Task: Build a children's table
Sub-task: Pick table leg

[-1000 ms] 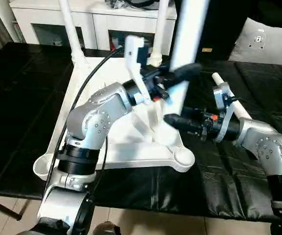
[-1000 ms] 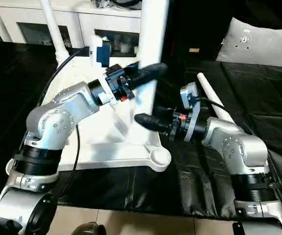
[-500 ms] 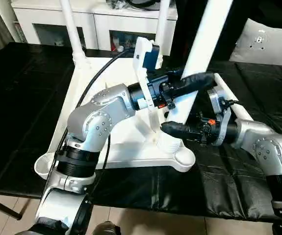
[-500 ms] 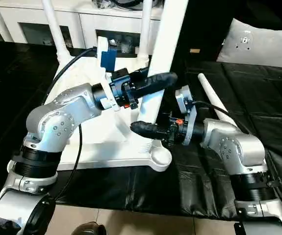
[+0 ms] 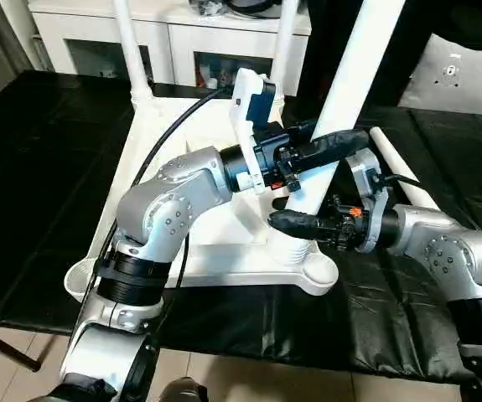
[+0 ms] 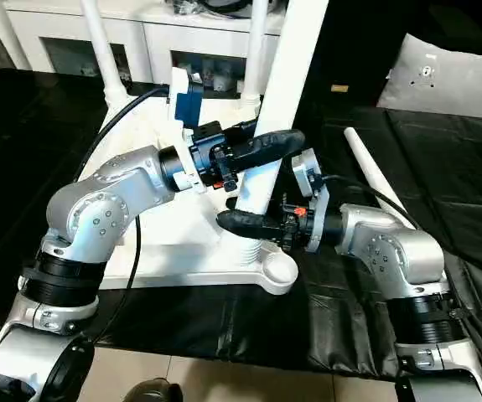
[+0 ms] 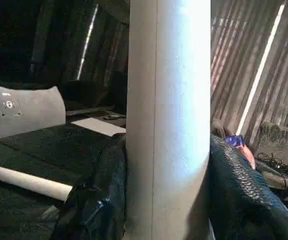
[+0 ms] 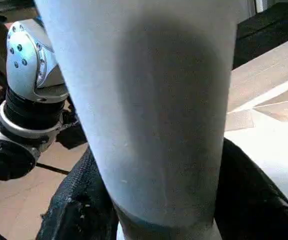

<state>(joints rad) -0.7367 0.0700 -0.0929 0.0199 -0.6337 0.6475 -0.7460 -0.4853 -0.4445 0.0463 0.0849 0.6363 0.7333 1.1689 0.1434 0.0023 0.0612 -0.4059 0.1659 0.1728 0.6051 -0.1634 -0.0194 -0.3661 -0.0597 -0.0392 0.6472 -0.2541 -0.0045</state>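
surface (image 5: pixel 31 167) black-covered | tabletop (image 5: pixel 207 251) laid underside-up at centre, two legs (image 5: pixel 127 42) stood in far sockets at 12 | third leg (image 5: pixel 349 92) held tilted over near socket at 5 o'clock | fourth leg (image 5: pixel 404 180) laid at 3 | left gripper (image 5: pixel 320 163) clamped on third leg | right gripper (image 5: pixel 299 239) clamped round its base
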